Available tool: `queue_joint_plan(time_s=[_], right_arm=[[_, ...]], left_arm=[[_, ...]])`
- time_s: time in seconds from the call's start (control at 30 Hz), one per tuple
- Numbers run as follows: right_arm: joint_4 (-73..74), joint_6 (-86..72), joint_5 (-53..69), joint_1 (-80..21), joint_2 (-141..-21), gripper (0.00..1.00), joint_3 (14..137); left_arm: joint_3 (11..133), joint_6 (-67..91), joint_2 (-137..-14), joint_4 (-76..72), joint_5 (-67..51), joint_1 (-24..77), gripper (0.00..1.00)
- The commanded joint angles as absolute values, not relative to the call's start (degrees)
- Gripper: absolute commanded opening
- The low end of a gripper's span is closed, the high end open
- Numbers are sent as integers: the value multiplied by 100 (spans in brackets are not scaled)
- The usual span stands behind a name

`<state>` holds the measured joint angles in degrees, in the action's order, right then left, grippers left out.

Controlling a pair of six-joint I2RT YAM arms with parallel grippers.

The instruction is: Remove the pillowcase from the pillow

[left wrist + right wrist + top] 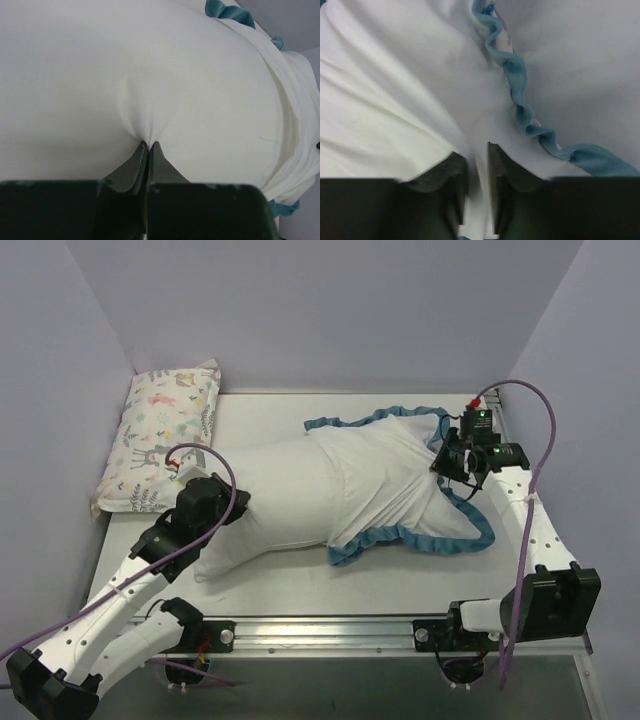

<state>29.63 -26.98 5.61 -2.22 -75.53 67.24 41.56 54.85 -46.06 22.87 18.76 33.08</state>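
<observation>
L gripper [148, 145]: jaws closed tight, pinching pillow [100, 75] fabric. R gripper [476, 150]: jaws nearly closed, opening around pillowcase [395, 100] cloth.

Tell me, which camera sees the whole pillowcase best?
The top external view. It shows nearly the whole pillowcase, white side up, blue-frilled, partly pulled off the pillow. The left wrist view catches only its edge at the right; the right wrist view shows close-up fabric and a stretch of frill.
</observation>
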Motion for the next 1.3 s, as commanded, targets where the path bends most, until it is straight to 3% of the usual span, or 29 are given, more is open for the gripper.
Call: queue_joint_plan(time_s=[0.0, 0.03, 0.13, 0.17, 0.33, 0.53, 0.6, 0.7, 0.73, 0.83, 1.07, 1.27], right_arm=[[2944, -2400, -387, -980, -7357, 22, 7163], [2953, -2408, -448, -1141, -7304, 41, 7120], [2971, -2408, -667, -1860, -6962, 76, 6970], [3014, -2391, -833, -2081, -6796, 81, 6918], [3208, -2426, -1169, -3171, -6408, 94, 6523], [2901, -2593, -1159, -3831, -6897, 97, 5775], [2874, -2523, -1309, -3788, -7092, 93, 5774], [3023, -2408, -1459, -3386, -7216, 60, 5810], [3041, -2391, -1459, -3245, -7077, 38, 5775], [3190, -2233, -1564, -2551, -6629, 18, 5757], [3393, -2206, -1214, -502, -6301, 0, 6020], [3340, -2276, -1020, -18, -6618, 0, 6109]], left_arm=[[4772, 4914, -4526, 2936, 2611, 3146, 0], [4833, 4878, -4579, 2936, 2602, 3207, 0], [5036, 4799, -4772, 2901, 2680, 3453, 0], [5071, 4781, -4859, 2857, 2681, 3506, 0], [5299, 4676, -5150, 2751, 2663, 3621, 0], [5843, 4369, -5545, 2646, 2602, 3621, 0], [5941, 4316, -5607, 2628, 2636, 3621, 0], [6134, 4131, -5546, 2619, 2830, 3577, 0], [6196, 4079, -5537, 2637, 2874, 3542, 0], [6503, 3938, -5563, 2715, 2769, 3244, 0], [7057, 3770, -5555, 2900, 1874, 1321, 0], [7286, 3885, -5835, 2918, 730, -322, 0]])
